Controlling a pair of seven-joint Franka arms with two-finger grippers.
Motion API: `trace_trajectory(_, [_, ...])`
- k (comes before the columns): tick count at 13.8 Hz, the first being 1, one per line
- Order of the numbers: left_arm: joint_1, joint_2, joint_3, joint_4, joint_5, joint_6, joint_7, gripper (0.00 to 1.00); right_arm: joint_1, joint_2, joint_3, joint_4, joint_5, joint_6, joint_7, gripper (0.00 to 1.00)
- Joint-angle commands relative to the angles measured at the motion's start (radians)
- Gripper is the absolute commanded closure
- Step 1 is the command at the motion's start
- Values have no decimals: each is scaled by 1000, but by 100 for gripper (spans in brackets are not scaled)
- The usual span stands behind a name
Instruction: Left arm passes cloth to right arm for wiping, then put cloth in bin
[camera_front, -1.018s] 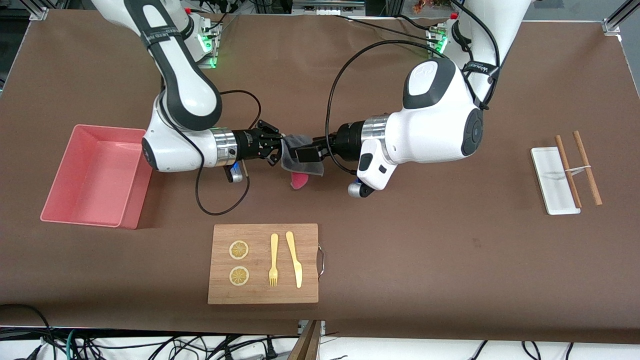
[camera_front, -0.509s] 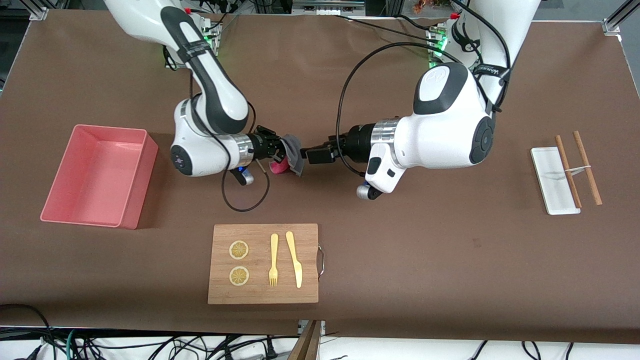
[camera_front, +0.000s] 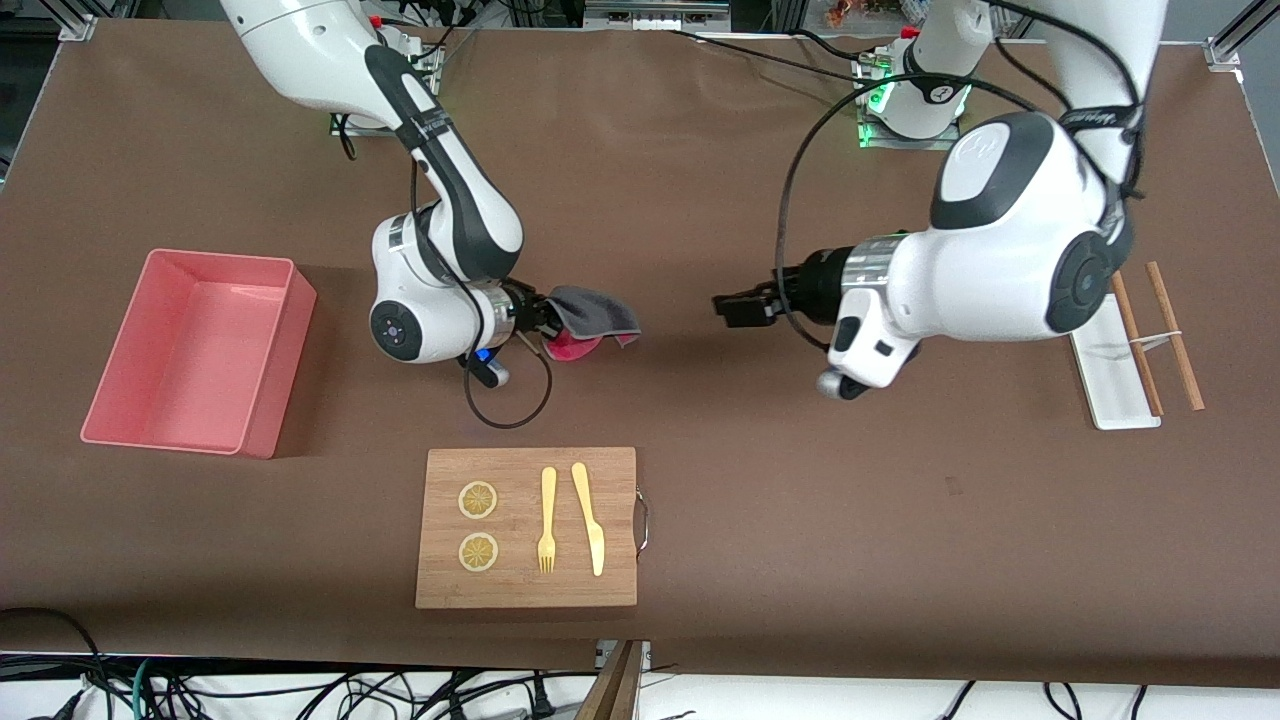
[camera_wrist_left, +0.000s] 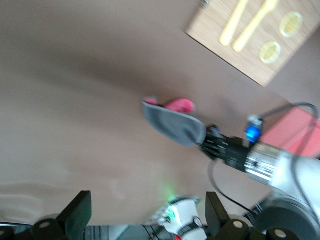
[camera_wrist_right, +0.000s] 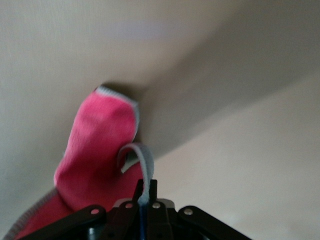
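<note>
Both black two-finger grippers differed: right gripper (camera_front: 545, 318) clamped the crimson-and-grey soft cloth (camera_front: 592, 313) for wiping; left gripper (camera_front: 735, 305) hung released.

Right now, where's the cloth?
The cloth hangs from the right gripper, shut on it over bare table between the bin and the open left gripper.

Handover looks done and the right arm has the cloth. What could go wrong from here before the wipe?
1. The right end effector pinches the small pink-and-grey cloth at one edge, so most of it hangs free and it might slip out during wiping.
2. The dangling cloth could drag across the yellow fork and knife on the wooden cutting board.
3. The open left end effector hangs over the table near the cloth; the arms could clip.
</note>
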Motion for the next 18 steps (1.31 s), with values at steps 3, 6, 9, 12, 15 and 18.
trace_trajectory(3, [198, -275, -4, -271, 64, -56, 119, 0, -127, 6, -4, 38, -156, -80, -211, 100])
trace_trajectory(6, [248, -359, -4, -320, 169, -104, 336, 0, -225, -2, -4, 41, -237, -120, -375, 100])
trace_trajectory(9, [247, -464, -50, -395, 406, -103, 457, 0, -305, -2, -4, 81, -370, -194, -519, 100])
trace_trajectory(12, [255, -475, -88, -415, 557, -51, 595, 0, -319, -2, -4, 101, -484, -199, -616, 100])
trace_trajectory(15, [258, -481, -88, -423, 627, -2, 687, 0, -280, 4, -2, 110, -480, -185, -577, 100])
trace_trajectory(18, [285, -472, -82, -431, 634, 78, 698, 0, -198, 24, 2, 107, -472, -118, -384, 100])
